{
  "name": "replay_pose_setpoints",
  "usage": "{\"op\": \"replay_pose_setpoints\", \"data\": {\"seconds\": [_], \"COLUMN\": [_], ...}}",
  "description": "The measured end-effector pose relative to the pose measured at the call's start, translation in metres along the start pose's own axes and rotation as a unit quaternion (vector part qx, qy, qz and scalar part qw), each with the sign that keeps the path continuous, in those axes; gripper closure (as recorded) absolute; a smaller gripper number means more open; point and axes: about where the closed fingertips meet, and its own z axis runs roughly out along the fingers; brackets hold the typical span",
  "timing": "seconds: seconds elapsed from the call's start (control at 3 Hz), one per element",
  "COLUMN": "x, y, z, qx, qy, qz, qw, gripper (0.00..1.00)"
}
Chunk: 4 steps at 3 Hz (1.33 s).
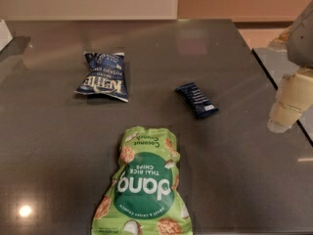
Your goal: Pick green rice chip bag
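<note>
The green rice chip bag (145,185) lies flat on the dark table (54,146) at the near middle, its "dang" logo upside down to me and its lower edge cut off by the frame. My gripper (287,104) hangs at the far right edge of the view, above the table's right side. It is well to the right of the bag and higher up, touching nothing.
A dark blue Kettle chip bag (103,76) lies at the back left. A small dark blue bar wrapper (196,100) lies at the middle right. The table's right edge (281,94) runs diagonally under the gripper. A white object (4,33) sits at the far left.
</note>
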Motion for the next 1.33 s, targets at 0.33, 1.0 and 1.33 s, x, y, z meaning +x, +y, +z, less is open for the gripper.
{"op": "replay_pose_setpoints", "data": {"seconds": [0.33,1.0,1.33], "x": [-0.002,-0.052,-0.094], "y": [0.000,0.019,0.042], "z": [-0.001,0.019,0.042], "qx": [0.002,-0.033,-0.065], "qy": [0.000,-0.034,-0.068], "qz": [-0.004,-0.134,-0.235], "qw": [1.0000,0.9898,0.9674], "gripper": [0.00,0.00,0.00]}}
